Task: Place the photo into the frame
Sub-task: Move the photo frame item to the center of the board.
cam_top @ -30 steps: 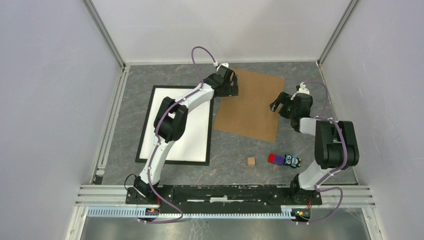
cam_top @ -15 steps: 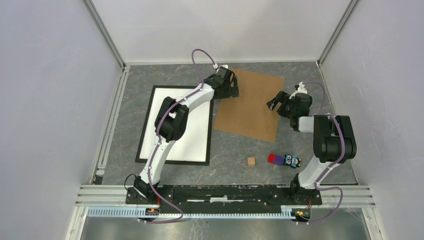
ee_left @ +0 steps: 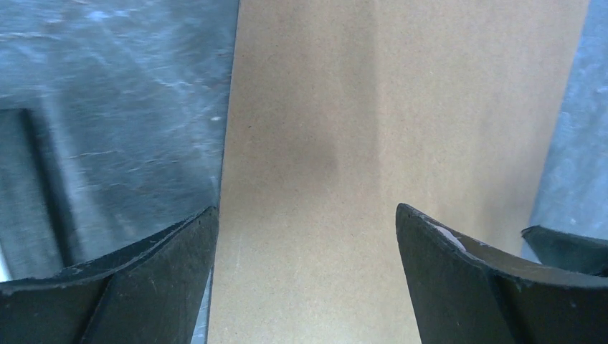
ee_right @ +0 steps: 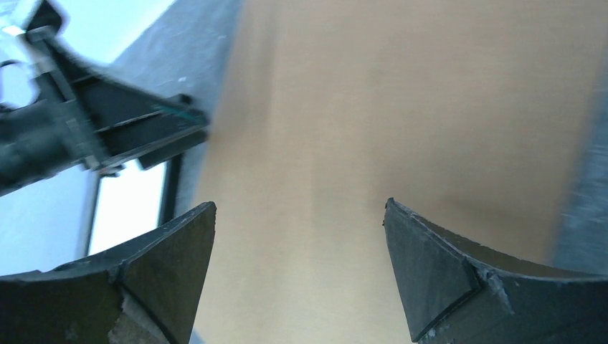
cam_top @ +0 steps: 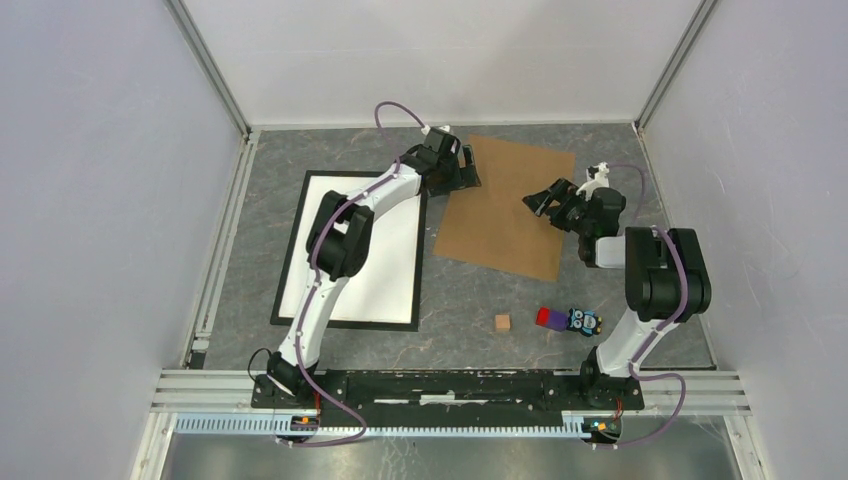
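Observation:
The black frame [cam_top: 289, 250] lies flat at the left, filled by a white sheet [cam_top: 365, 250]; I see no printed picture. A brown board [cam_top: 505, 205] lies flat to its right. My left gripper [cam_top: 466, 172] is open and empty, low over the board's far left corner. In the left wrist view [ee_left: 306, 208] the board [ee_left: 358, 107] fills the gap between its fingers. My right gripper [cam_top: 541, 200] is open and empty over the board's right part. In the right wrist view [ee_right: 300, 203] the board [ee_right: 401, 107] lies under it, with the frame's edge [ee_right: 172, 188] at the left.
A small wooden cube [cam_top: 502, 322], a red and purple block [cam_top: 547, 318] and a small toy figure [cam_top: 586, 321] lie near the front right. Walls close in the grey table [cam_top: 260, 180] on three sides. The left gripper's body [ee_right: 93, 136] shows in the right wrist view.
My right gripper has moved left and further over the brown board. My left gripper has shifted slightly toward the back. The board has shifted slightly to the right.

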Available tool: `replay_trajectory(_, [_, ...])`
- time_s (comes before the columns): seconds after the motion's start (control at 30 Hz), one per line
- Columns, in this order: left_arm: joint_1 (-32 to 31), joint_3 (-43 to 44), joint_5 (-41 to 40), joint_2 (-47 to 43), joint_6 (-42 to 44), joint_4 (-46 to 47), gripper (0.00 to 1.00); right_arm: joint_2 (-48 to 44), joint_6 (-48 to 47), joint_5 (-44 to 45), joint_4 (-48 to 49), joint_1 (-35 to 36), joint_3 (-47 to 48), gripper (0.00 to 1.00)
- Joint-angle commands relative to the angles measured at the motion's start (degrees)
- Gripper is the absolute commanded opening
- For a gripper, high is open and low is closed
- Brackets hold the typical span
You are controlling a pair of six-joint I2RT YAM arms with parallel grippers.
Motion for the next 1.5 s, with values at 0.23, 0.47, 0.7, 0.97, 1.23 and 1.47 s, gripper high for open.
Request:
replay_trajectory(0.23, [-1.01,-4.34,6.31,0.81,-4.98,2.08,0.98,-5.61,-1.97,-0.02,1.7,0.78,-0.94,0.9])
replay_trajectory(0.47, [0.0,-6.38,6.15,-0.52,-4.47,3.15,0.99,-7.29,-18.8,22.16,-28.09,0.61,8.79,0.93])
replay_trajectory(0.7, [0.08,-6.1,7.0,0.2,-4.59,3.24,1.0,-3.56,-19.88,23.84,-32.26,-0.78,11.34,0.94])
replay_trajectory(0.97, [0.57,-5.59,10.01,0.88,-4.57,3.72,1.0,0.23,-18.26,17.26,-30.47,-1.04,11.84,0.94])
replay_trajectory(1.23, [2.75,-7.51,25.34,2.47,-8.72,12.54,0.97,2.47,-15.26,8.87,-26.19,-1.42,10.68,0.93])
replay_trajectory(1.47, [2.81,-13.64,34.13,-2.37,-15.79,26.61,0.9,2.29,-14.36,5.28,-23.31,-1.59,8.71,0.93])
